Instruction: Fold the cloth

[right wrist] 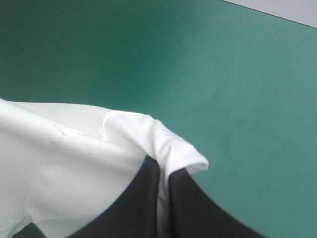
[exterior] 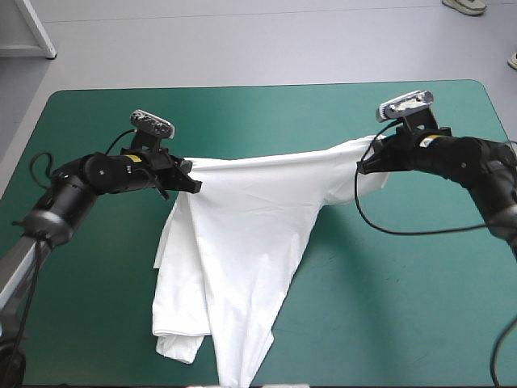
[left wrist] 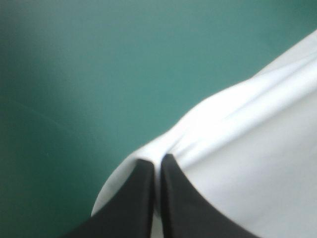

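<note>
High view, step: spreading, I judge. The T-shirt [exterior: 242, 242] hangs by its far edge, not yet flat enough to fold.
Near end: crumpled layers trail on the teal-green cover [exterior: 388, 307] to the table's near edge.
Left gripper [exterior: 192, 184]: pinching the far-left corner.
Right gripper [exterior: 365, 166]: pinching the far-right corner; the edge sags between them.
Next move: both arms in step, drawing the cloth smooth.

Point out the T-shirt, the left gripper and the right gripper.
T-shirt [exterior: 242, 242], high view, on the middle of the white cloth.
left gripper [exterior: 194, 185], high view, at its tips, pinching the cloth's upper edge.
right gripper [exterior: 365, 166], high view, at its tips, pinching the opposite corner.
</note>
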Available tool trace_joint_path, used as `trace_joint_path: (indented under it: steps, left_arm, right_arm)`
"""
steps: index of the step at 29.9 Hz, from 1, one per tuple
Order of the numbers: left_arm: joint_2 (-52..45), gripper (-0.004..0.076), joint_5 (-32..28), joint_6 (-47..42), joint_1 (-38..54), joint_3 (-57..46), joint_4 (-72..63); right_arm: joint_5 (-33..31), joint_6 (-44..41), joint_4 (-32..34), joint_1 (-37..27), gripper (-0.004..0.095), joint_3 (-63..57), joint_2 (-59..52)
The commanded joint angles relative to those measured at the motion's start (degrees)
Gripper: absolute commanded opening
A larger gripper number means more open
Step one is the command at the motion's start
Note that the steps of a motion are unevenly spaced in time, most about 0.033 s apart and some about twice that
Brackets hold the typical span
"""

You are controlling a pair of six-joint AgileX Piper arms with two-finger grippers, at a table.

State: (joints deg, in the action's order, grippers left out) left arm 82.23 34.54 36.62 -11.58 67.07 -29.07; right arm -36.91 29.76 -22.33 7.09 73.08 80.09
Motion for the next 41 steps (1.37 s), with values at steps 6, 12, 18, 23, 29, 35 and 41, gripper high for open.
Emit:
trace_joint_path:
  steps: [6, 12, 18, 23, 29, 35, 41]
  left_arm:
    - [11.9, 0.0019, -4.4, 3.0, -0.1, 8.0, -2.8]
    - [16.2, 0.0063, -4.0, 3.1, -0.1, 8.0, -2.8]
    - [17.7, 0.0368, -3.8, 3.2, -0.1, 8.0, -3.3]
    - [15.2, 0.0459, -3.5, 3.2, -0.1, 10.0, -4.1]
    - [6.2, 0.0449, 4.8, -3.0, -0.1, 12.0, -0.6]
    - [-3.3, 0.0449, 14.9, -12.7, -0.1, 11.1, 3.9]
    - [-16.1, 0.0449, 19.6, -17.2, -0.1, 2.4, 3.0]
  right_arm:
    - [3.5, 1.5, 0.0, -0.1, -0.0016, 14.9, 18.7]
    - [4.3, 1.5, 0.5, -0.1, 0.0163, 17.5, 25.3]
    - [6.9, 1.5, 0.7, -0.3, 0.0536, 17.8, 25.1]
    - [5.3, 0.3, 1.2, -1.3, 0.0563, 21.3, 22.2]
    - [-3.6, -3.5, 0.6, -1.4, 0.0563, 24.4, 16.6]
    - [-12.5, -6.5, 0.8, -1.4, 0.0487, 24.4, 11.5]
    - [-18.2, -6.5, -1.9, -1.4, 0.0454, 24.4, 6.7]
